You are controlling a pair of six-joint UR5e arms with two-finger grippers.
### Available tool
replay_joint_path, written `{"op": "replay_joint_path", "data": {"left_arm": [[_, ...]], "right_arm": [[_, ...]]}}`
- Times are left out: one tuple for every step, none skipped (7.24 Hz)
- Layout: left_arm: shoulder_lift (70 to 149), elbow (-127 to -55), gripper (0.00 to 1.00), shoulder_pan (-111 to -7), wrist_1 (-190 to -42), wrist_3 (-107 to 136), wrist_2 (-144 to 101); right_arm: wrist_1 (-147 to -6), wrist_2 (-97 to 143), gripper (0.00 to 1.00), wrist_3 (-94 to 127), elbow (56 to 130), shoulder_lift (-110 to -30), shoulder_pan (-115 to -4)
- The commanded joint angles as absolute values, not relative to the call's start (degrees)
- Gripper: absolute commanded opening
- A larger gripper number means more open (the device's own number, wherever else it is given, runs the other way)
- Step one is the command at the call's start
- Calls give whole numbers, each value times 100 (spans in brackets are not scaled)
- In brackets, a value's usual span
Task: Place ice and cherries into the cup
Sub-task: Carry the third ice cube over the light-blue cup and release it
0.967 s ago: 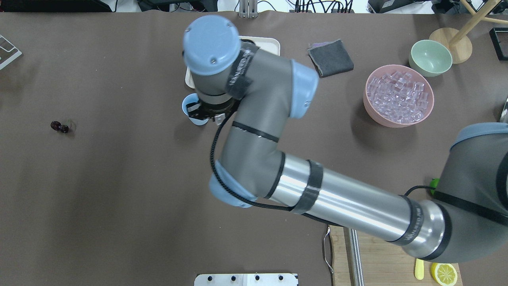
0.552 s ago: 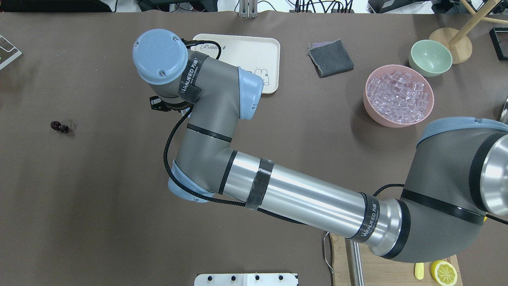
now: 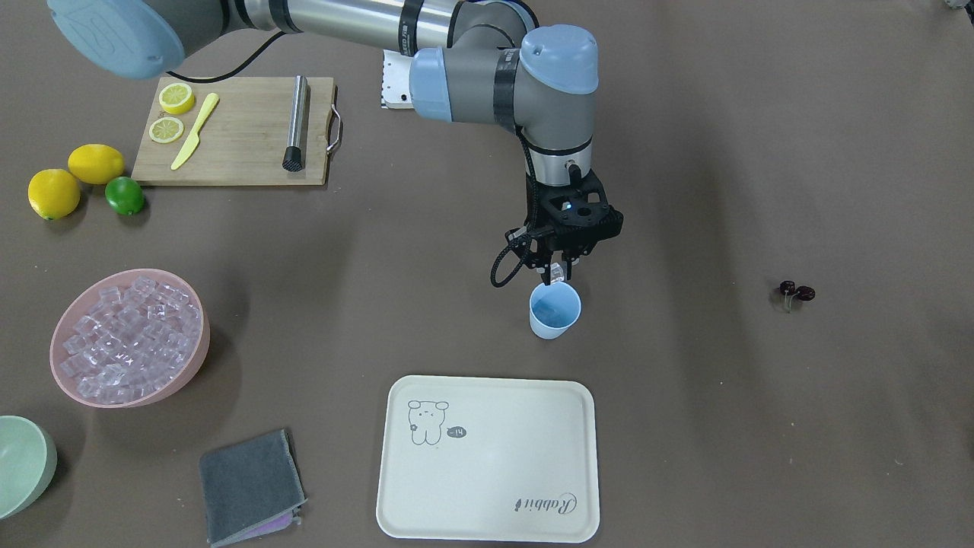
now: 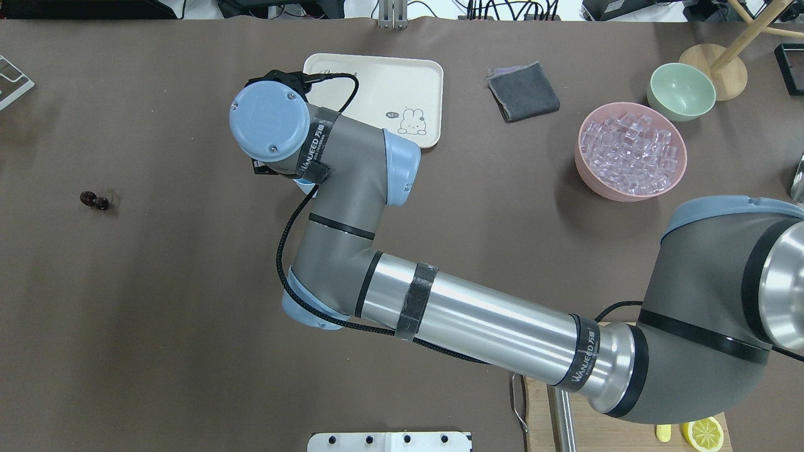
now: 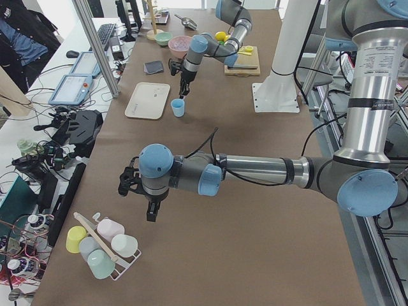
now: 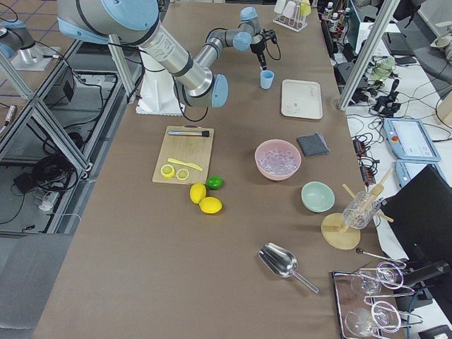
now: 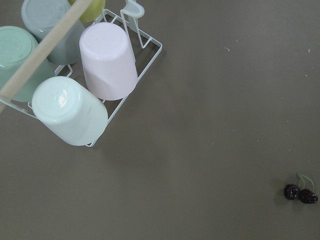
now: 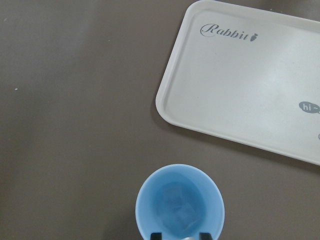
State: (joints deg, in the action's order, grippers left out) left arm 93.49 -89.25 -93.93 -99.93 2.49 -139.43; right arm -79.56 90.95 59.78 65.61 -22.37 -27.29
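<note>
Hovering partly spread, with an ice cube pinched between its fingers, the right hand (image 3: 559, 269) hung just above the light-blue cup (image 3: 555, 313), which held ice (image 8: 176, 210) and stood near the cream tray (image 3: 502, 472), with the dark cherries (image 3: 796, 290) lying well apart on the tabletop (image 3: 723, 418).

Robotics lab, not kitchen. Left arm (image 5: 255, 169) and right arm (image 4: 471, 320), industrial type, rise from white pedestal (image 5: 275, 95) at desk (image 6: 141, 282) edge. Desk covered in plain brown sheet, flanked by aluminium profile posts (image 5: 95, 48). Alongside: touchscreen pendants (image 5: 71, 89), keyboard (image 5: 106, 32), cable tangles (image 6: 46, 173). Kitchen items laid out as props: cutting board (image 3: 243, 137) with lemon slices (image 3: 176, 97), pink bowl (image 3: 196, 365) of ice (image 3: 129, 335), plastic cups (image 7: 107, 60) in wire rack (image 7: 127, 95).
</note>
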Motion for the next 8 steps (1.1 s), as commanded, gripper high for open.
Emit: {"op": "replay_joint_path", "data": {"left_arm": [[9378,-8886,98,-9378,-9993,237,-13931],[9378,-8894,98,-9378,-9993,246,-13931],[9369,-8903,98,-9378,-9993,246,-13939],[9369,-8895,98,-9378,-9993,246,-13939],[9378,-8886,98,-9378,-9993,246,-13931],[9378,-8894,98,-9378,-9993,246,-13931],[9378,-8895,98,-9378,-9993,246,-13931],[9378,-8903,98,-9378,-9993,246,-13931]], "right_arm": [[-7841,9044,40,6056,6557,-2258,-2663],[-7822,9027,20,6064,6557,-2259,-2663],[-7805,9035,20,6064,6565,-2224,-2672],[-7805,9026,20,6064,6565,-2189,-2689],[-7813,9035,20,6064,6574,-2188,-2689],[-7813,9035,24,6064,6566,-2241,-2689],[-7813,9035,41,6064,6557,-2241,-2663],[-7813,8765,84,6125,6539,-2276,-2419]]}}
